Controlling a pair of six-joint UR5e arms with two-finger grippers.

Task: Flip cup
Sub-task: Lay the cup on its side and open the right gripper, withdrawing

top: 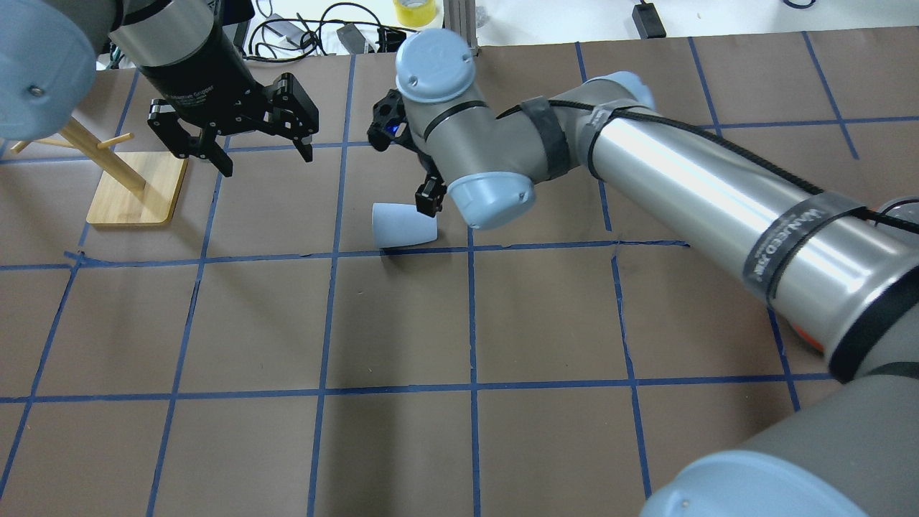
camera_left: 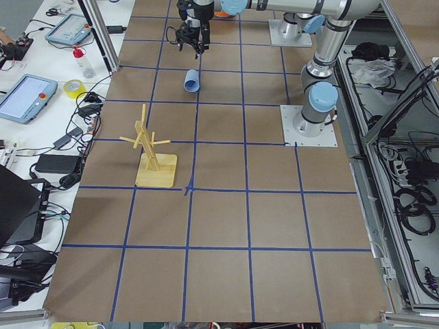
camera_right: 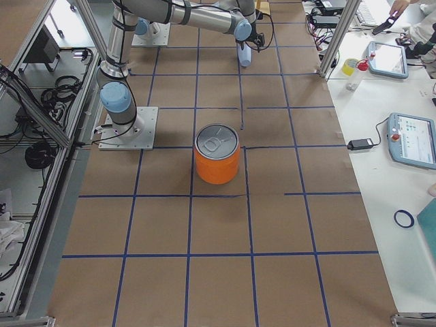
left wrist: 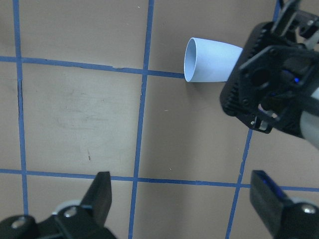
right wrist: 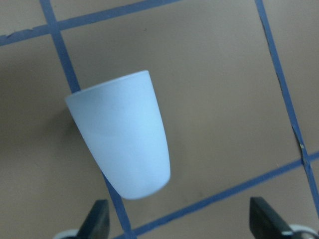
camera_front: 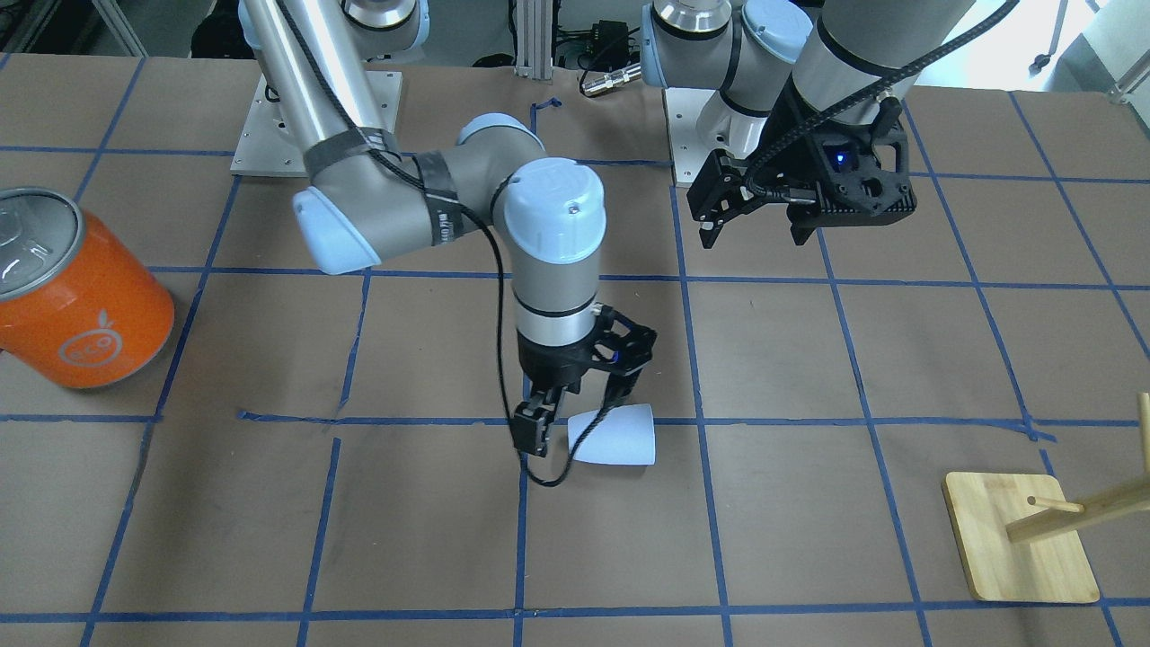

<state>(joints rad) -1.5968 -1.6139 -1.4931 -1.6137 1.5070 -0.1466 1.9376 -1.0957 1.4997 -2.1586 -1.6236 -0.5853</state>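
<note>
Right tool (camera_front: 575,411): jaws spread wide, holding nothing. I see it low over the table (camera_front: 809,359), at the narrow bottom end of the cup (camera_front: 615,438). No finger touches the cup.

Left tool (camera_front: 756,235): jaws likewise apart, empty, raised above the table and well apart from the cup.

Cup: pale blue, lying on its side over a blue tape line, mouth turned away from the right tool.

Table: covered in brown paper, ruled into squares with blue tape, scuffed in places.

Orange can (camera_front: 81,296): upright, metal lid, towards my right arm's end of the table, well apart from the cup.

Wooden rack (camera_front: 1020,539): pegged post on a flat base, towards the left arm's end.

Room: white benches beside the table carry touch-screen pendants (camera_left: 27,96), a yellow tape roll (camera_left: 73,88) and cables. Aluminium posts frame the cell.
</note>
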